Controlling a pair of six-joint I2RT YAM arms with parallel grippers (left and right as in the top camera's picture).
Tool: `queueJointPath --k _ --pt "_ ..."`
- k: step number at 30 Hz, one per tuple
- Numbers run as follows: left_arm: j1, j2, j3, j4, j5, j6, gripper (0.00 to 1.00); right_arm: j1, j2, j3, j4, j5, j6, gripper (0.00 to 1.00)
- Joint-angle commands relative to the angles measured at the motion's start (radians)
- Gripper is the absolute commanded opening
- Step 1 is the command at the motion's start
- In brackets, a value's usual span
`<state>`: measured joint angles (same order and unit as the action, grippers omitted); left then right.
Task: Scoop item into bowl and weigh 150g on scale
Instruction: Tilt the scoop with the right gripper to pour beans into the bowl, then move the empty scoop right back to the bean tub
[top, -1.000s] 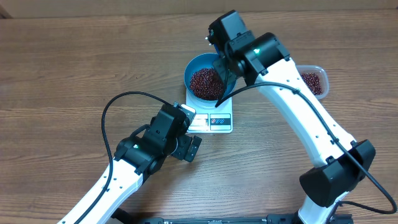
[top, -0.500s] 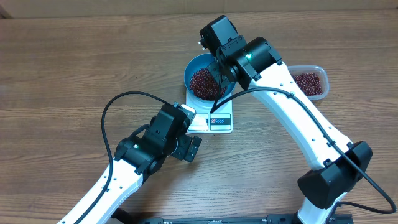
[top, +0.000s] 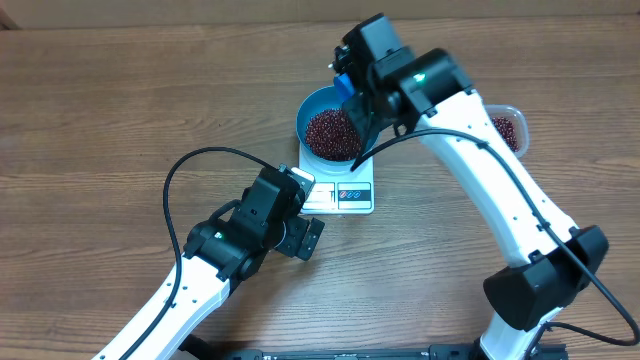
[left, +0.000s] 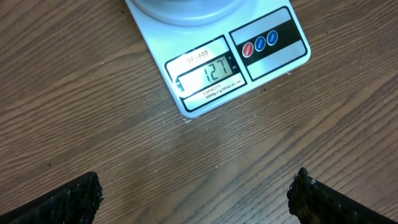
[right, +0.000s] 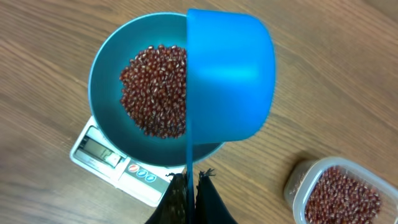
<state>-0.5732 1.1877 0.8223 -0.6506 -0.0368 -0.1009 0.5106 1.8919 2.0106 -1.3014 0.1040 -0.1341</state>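
One scoop (right: 230, 74) over bowl (right: 102, 81), tub (right: 295, 182) nearby

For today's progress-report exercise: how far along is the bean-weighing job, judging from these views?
Done: beans heaped in the bowl on the scale, whose display reads 127. In hand: the right end effector grips the blue scoop, tipped over the bowl. Left: more beans from the tub until it shows 150.

White links (top: 490, 200), black joints (top: 540, 285), black cables (top: 167, 195)
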Motion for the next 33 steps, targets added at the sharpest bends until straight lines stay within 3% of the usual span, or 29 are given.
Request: queueJointPath --k 1,19,25,33 --pt "0.006 0.002 0.022 0.0 0.008 0.011 1.0 -0.071 -0.02 0.117 -0.033 -0.109 0.004 0.04" --pt "0.006 0.002 0.022 0.0 0.008 0.011 1.0 -0.52 -0.018 0.113 -0.197 -0.106 0.038 0.04" --pt "0.006 0.002 0.022 0.0 0.008 0.011 1.0 -0.603 -0.018 0.002 -0.172 -0.097 0.052 0.04" --pt "0.006 0.002 0.022 0.0 0.008 0.011 1.0 -0.613 -0.018 -0.151 -0.074 -0.069 0.051 0.04"
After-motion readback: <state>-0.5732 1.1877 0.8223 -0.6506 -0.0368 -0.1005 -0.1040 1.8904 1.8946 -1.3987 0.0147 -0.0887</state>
